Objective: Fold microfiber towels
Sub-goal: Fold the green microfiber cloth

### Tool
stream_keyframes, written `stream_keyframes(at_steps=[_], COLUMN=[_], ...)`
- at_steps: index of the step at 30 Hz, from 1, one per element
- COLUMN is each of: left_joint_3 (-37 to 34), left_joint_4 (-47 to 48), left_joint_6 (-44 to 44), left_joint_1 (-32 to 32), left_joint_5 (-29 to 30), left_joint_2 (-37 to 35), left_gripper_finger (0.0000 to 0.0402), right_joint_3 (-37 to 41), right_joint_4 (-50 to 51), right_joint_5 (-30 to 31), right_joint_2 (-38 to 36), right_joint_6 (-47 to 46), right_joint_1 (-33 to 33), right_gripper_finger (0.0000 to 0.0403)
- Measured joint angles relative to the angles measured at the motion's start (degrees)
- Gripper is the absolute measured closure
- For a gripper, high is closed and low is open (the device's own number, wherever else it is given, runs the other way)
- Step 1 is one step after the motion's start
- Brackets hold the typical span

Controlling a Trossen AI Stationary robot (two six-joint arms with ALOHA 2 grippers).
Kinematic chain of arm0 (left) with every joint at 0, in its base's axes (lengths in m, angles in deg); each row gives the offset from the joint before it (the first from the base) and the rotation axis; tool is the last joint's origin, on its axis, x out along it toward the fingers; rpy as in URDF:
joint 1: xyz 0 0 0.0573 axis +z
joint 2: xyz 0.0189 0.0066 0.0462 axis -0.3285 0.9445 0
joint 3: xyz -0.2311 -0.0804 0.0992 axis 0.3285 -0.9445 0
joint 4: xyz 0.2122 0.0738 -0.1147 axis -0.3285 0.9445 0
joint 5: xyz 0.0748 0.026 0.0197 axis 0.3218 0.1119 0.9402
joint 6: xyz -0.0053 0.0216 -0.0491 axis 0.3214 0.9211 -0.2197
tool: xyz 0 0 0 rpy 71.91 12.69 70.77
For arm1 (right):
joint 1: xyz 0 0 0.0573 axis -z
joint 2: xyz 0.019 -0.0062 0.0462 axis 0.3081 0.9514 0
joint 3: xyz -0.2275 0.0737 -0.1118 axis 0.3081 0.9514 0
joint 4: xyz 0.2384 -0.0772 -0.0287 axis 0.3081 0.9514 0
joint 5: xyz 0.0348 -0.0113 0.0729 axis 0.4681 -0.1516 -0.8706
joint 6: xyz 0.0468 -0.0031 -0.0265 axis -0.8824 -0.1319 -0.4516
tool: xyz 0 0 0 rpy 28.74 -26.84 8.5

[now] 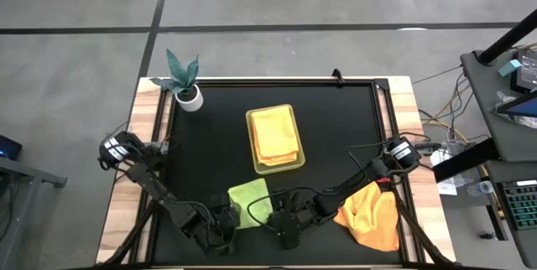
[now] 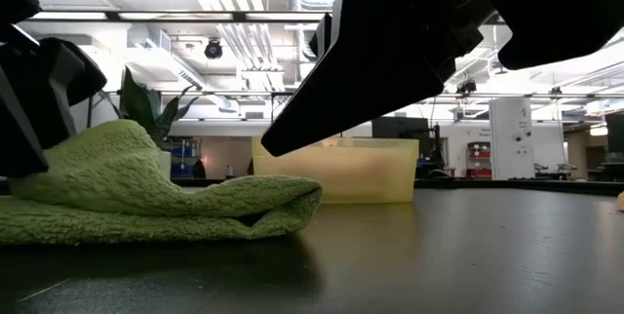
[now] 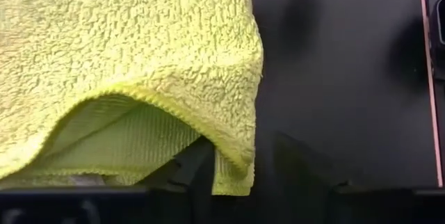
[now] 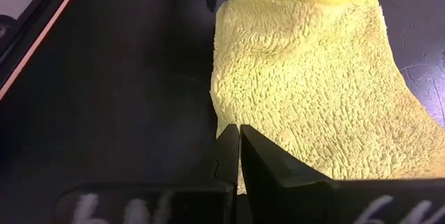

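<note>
Two dark jointed arms, black cabling along the links, left gripper (image 1: 225, 235) and right gripper (image 1: 285, 230) with black wedge-shaped fingers (image 4: 268, 165), white markings on the wrist housing

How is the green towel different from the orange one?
The green towel lies fairly flat and folded over between the two grippers; the orange towel sits in a crumpled heap by the right edge of the mat. The green towel looks smaller in its spread than the orange towel. Both are fuzzy cloths at the near side of the table.

A yellow-green plastic tray (image 1: 255, 122) sits mid-table — well beyond both claws — a small potted plant (image 1: 185, 80) farther off, past the left claw.
</note>
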Motion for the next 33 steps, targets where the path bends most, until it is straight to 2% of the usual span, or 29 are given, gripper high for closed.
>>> stream_keyframes(at_steps=[4, 7, 11, 19, 24, 28, 33], left_joint_3=[0.1, 0.6, 0.8, 0.5, 0.4, 0.5, 0.8], left_joint_4=[0.1, -0.1, -0.3, -0.5, 0.1, 2.9, 6.0], left_joint_6=[2.7, 4.2, 4.1, 3.9, 1.3, -0.5, -0.4], left_joint_1=[0.0, -0.2, -0.7, -0.8, -0.9, -0.9, -0.8], left_joint_5=[-0.4, -4.2, -8.9, -11.8, -14.2, -14.6, -20.1], left_joint_2=[-0.3, -0.9, -1.0, -0.7, -0.7, -0.7, -2.3], left_gripper_finger=[0.0343, 0.039, 0.0388, 0.0386, 0.0354, 0.0302, 0.0245], right_joint_3=[0.3, 0.3, 0.3, 0.3, 0.3, 0.3, 0.5], right_joint_4=[0.0, 0.0, 0.0, 0.0, 0.0, 0.0, -1.7], right_joint_5=[0.0, 0.0, 0.0, 0.0, 0.0, 0.0, -0.1], right_joint_2=[0.0, 0.1, 0.1, 0.1, 0.1, 0.1, 0.1], right_joint_6=[-0.5, -0.6, -0.6, -0.6, -0.6, -0.6, -0.3], right_joint_1=[0.2, 0.4, 0.5, 0.5, 0.5, 0.5, 0.5], right_gripper_finger=[0.0394, 0.0394, 0.0394, 0.0394, 0.0394, 0.0394, 0.0394])
